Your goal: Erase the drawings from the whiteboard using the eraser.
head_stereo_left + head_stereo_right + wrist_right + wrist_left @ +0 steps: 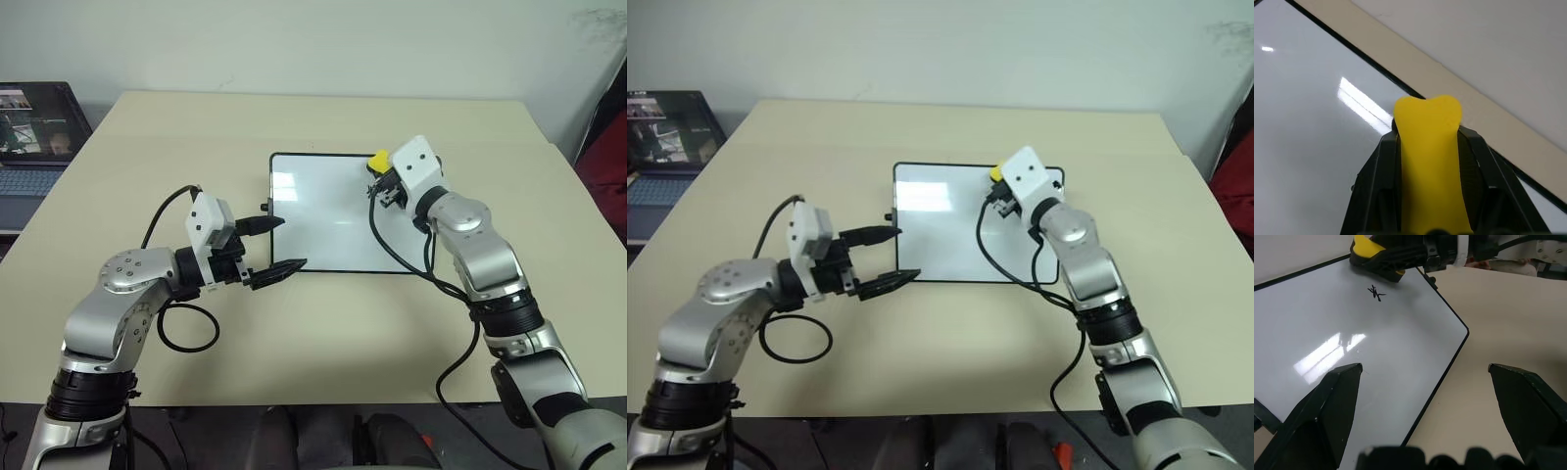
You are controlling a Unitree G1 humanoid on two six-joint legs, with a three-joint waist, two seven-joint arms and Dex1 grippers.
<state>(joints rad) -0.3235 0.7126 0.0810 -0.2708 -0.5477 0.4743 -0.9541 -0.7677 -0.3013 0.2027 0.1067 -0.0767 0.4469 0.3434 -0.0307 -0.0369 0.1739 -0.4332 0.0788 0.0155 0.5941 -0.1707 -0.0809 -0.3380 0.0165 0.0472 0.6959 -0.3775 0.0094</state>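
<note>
Over whiteboard (333,211), right hand (380,178) clamping eraser (378,159)

Whiteboard (333,215): glossy, smooth, w/ glare streaks. Table (323,323): matt beige. Eraser (1430,161) top: matt yellow, looks plastic.

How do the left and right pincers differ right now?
The left pincer is open and empty; the right pincer is shut on the eraser. The left pincer sits at the whiteboard's near left corner, one finger over the board and one past its edge; the right is over its far right corner. Both have black fingers.
</note>
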